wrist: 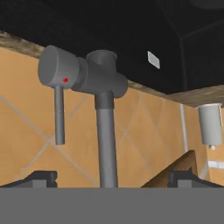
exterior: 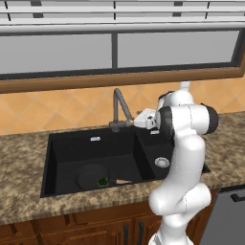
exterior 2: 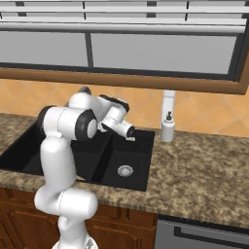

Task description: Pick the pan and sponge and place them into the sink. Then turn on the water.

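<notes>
The pan [exterior: 92, 176] and the sponge [exterior: 102, 182] already lie in the large bowl of the sink [exterior: 62, 162], the sponge on the pan's edge — what is left is the water, and none runs yet. The hand [exterior: 136, 119] stands wide and empty, just beside the faucet [exterior: 119, 107], whose lever [wrist: 59, 113] and spout pipe sit close together. The risk, I judge, is the fingers catching the pipe instead of the lever, or sliding off it. A soap dispenser [exterior 2: 168, 127] stands on the counter, well apart.
</notes>
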